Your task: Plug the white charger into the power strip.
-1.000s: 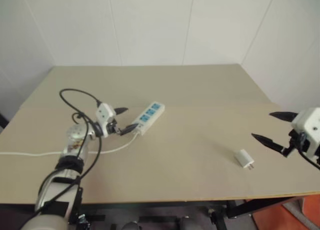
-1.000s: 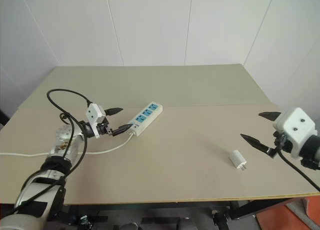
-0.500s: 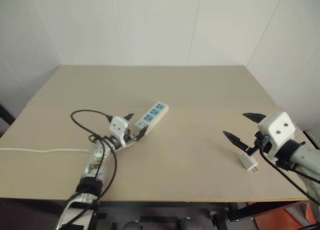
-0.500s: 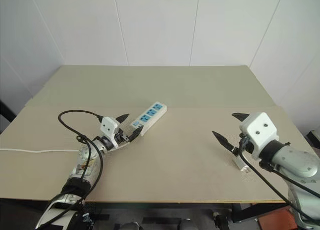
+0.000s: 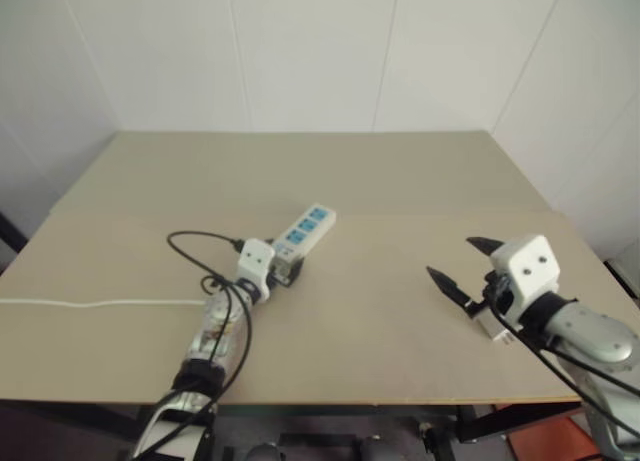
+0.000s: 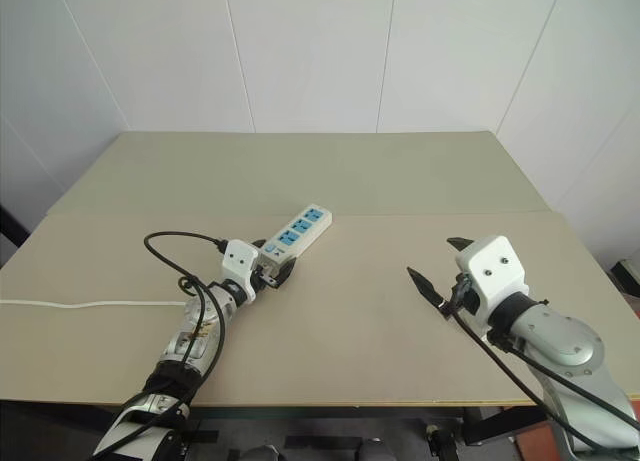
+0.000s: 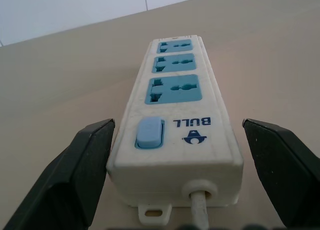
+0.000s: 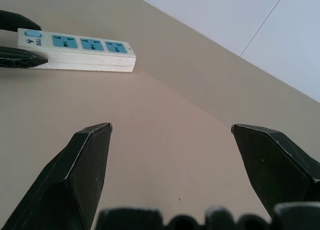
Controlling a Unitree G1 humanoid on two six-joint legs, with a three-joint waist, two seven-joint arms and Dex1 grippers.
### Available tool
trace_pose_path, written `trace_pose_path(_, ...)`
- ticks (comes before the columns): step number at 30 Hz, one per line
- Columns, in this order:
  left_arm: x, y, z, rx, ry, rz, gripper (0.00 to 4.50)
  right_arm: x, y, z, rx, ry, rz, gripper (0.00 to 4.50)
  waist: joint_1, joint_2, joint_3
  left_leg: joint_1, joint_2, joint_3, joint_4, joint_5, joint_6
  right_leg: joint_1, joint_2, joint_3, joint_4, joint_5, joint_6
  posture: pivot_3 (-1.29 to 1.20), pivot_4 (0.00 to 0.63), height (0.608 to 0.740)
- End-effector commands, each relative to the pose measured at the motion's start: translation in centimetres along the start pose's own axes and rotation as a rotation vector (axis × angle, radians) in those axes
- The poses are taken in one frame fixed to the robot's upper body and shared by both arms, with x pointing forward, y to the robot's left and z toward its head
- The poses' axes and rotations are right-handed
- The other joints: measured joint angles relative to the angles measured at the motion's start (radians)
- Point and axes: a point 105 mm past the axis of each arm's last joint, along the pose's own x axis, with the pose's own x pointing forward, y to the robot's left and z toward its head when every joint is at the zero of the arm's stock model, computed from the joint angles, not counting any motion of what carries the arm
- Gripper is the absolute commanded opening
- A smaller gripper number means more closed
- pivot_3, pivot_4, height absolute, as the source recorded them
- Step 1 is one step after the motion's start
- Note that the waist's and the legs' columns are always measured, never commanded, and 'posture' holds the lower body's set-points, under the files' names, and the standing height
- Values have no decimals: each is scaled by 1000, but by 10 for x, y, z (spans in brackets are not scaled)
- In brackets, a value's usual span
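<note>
Left hand (image 7: 175,165) astride power strip (image 7: 176,120)

Big tan table (image 5: 400,171) stood in corner of room; top was flat, smooth and pale brown; thin line ran across it from side to side; front edge looked thin, like board; white walls (image 5: 320,51) rose behind table and on both sides; walls were made of wide panels with thin seams going up and down; light was soft and even; dark frame (image 5: 500,416) showed under front edge; bit of orange-red floor (image 5: 560,443) showed at lower right.
</note>
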Motion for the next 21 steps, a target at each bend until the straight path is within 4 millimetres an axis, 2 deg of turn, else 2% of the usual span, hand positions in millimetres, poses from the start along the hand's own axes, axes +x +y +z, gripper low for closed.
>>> trace_pose_path(1, 3, -5, -3, -7, 21, -10, 4458, 0, 0, 13, -28, -41, -20, 4500, 0, 0, 0, 0, 0, 0, 0, 0, 0, 0, 0, 0, 0, 0, 0, 0, 150, 740)
trace_pose_path(7, 7, 0, -6, -4, 50, 0, 4458, 0, 1, 8, -28, -14, -8, 4500, 1, 0, 0, 3, 0, 0, 0, 0, 0, 3, 0, 0, 0, 0, 0, 0, 150, 740)
trace_pose_path(9, 9, 4, -8, -54, 73, 12, 4458, 1, 3, 7, -30, -12, -2, 4500, 1, 0, 0, 6, 0, 0, -1, 0, 0, 7, 0, 0, -2, 0, 0, 0, 150, 740)
trace_pose_path(12, 8, 3, -7, -58, 78, -25, 3858, 2, 5, 8, -32, -14, 1, 4500, 0, 0, 0, 13, 0, 0, -3, 0, 0, 15, 0, -1, -5, -1, 1, 0, 150, 740)
trace_pose_path(14, 8, 1, -8, -29, 87, -46, 3296, 3, 5, 8, -33, -14, -1, 4500, -1, 0, 0, 13, 0, 0, -3, 0, 0, 15, 0, -1, -5, -1, 1, 0, 150, 740)
trace_pose_path(19, 4, -5, -16, 76, 134, -121, 3271, 2, 3, 8, -36, -12, -5, 4500, -1, 0, 0, 13, 0, -1, -3, 0, 0, 15, 0, -1, -5, -1, 1, 0, 150, 740)
trace_pose_path(21, 3, -12, -9, 54, 104, -177, 3271, 1, 2, 9, -38, -13, -8, 4500, -1, 0, 0, 13, 0, -1, -3, 0, 0, 15, 0, -1, -5, -1, 1, 0, 150, 740)
